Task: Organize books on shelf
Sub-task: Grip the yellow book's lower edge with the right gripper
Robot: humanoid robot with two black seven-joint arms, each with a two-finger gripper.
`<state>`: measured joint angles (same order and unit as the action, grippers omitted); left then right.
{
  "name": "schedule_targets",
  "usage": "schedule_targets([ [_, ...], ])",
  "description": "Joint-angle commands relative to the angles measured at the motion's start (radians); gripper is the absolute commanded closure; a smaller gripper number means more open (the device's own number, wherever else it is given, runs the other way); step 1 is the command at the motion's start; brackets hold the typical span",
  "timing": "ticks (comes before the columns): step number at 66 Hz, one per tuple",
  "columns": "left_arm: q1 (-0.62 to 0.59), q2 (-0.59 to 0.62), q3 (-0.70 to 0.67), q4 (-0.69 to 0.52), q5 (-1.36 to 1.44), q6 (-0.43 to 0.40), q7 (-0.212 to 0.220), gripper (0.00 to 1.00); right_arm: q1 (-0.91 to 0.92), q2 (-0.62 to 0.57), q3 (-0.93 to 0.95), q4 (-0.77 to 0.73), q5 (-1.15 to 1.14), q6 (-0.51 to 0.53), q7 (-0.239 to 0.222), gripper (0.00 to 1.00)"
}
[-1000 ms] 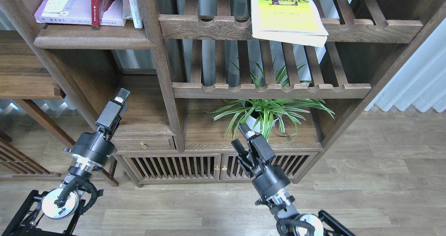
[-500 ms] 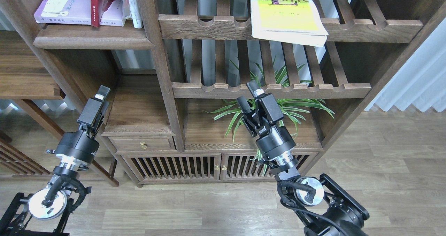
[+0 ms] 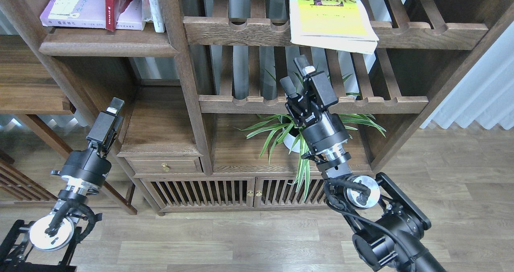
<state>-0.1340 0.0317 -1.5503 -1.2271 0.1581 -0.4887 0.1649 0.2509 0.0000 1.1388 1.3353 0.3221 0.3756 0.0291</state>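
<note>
Right gripper (image 3: 298, 74) hanging raised at centre frame, in front of the lower slatted rack (image 3: 313, 103), jaws wide open, holding nothing. Pointing toward 12 o'clock, just below the near corner of the yellow-green book (image 3: 327, 17). Not touching that book.

Yellow-green book lying flat at 1 o'clock on the upper slatted rack (image 3: 421, 35), front edge overhanging the scalloped rail, black characters facing up.

Lavender-white book (image 3: 74, 7) lying flat at 10 o'clock on the shelf (image 3: 106, 47), the solid dark-brown board with the thick rounded front edge. Red book (image 3: 112, 3) standing upright on top of it, leaning against white-spined books (image 3: 154, 5) at its right, those touching the bookcase post (image 3: 182, 71).

Left gripper (image 3: 112, 111) hovering at 8 o'clock, well below the shelf, beside the small cabinet top (image 3: 160, 123) with a brass-knobbed drawer (image 3: 164, 166) under it. Seen edge-on, so cannot tell whether jaws are wide or narrow. Holding nothing visible.

Potted green plant (image 3: 281, 131) sitting in the lower compartment at 6 o'clock from the right gripper, partly hidden behind the right arm's wrist. Slatted cabinet doors (image 3: 225, 193) below, wooden floor (image 3: 441, 175) spreading beyond, pale curtain (image 3: 482, 95) hanging at 3 o'clock.
</note>
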Motion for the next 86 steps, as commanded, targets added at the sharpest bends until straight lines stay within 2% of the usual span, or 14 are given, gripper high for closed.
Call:
schedule_targets([
  [1,0.001,0.002,-0.001,0.000,0.000,0.000,-0.001,0.10,0.018,0.000,0.038,-0.002,0.000,-0.015,0.000,0.01],
  [21,-0.001,0.002,-0.001,0.000,0.000,0.000,-0.001,0.10,0.074,0.000,0.141,-0.007,0.000,-0.119,0.000,0.01],
  [40,-0.001,0.004,-0.004,-0.002,-0.002,0.000,-0.001,0.10,0.082,0.000,0.173,-0.007,0.000,-0.147,0.000,0.02],
  [49,-0.001,0.005,-0.004,-0.002,-0.002,0.000,-0.001,0.10,0.096,0.000,0.205,-0.008,0.000,-0.184,0.002,0.10],
  [53,-0.001,0.005,-0.004,-0.002,-0.002,0.000,-0.001,0.10,0.099,0.000,0.208,-0.008,0.000,-0.187,0.002,0.19],
  [57,-0.001,0.007,-0.005,-0.002,0.000,0.000,-0.001,0.10,0.105,0.000,0.208,-0.011,0.000,-0.190,0.003,0.23],
  [65,-0.001,0.008,-0.005,0.000,-0.002,0.000,-0.001,0.10,0.105,0.000,0.210,-0.011,-0.002,-0.195,0.005,0.42],
  [69,-0.001,0.013,-0.005,-0.002,-0.002,0.000,-0.001,0.10,0.105,0.000,0.214,-0.011,-0.002,-0.192,0.006,0.52],
  [71,-0.001,0.016,-0.005,0.000,-0.002,0.000,-0.001,0.09,0.103,0.000,0.214,-0.011,-0.002,-0.185,0.008,0.62],
  [77,-0.001,0.019,-0.007,0.000,-0.002,0.000,-0.001,0.09,0.100,0.000,0.214,-0.010,-0.002,-0.179,0.006,0.76],
  [83,-0.001,0.019,-0.007,-0.002,-0.002,0.000,-0.002,0.09,0.096,0.000,0.199,-0.007,-0.009,-0.132,-0.003,0.96],
  [86,-0.001,0.019,-0.008,-0.002,-0.002,0.000,-0.002,0.09,0.096,0.000,0.191,-0.005,-0.011,-0.112,-0.006,0.96],
])
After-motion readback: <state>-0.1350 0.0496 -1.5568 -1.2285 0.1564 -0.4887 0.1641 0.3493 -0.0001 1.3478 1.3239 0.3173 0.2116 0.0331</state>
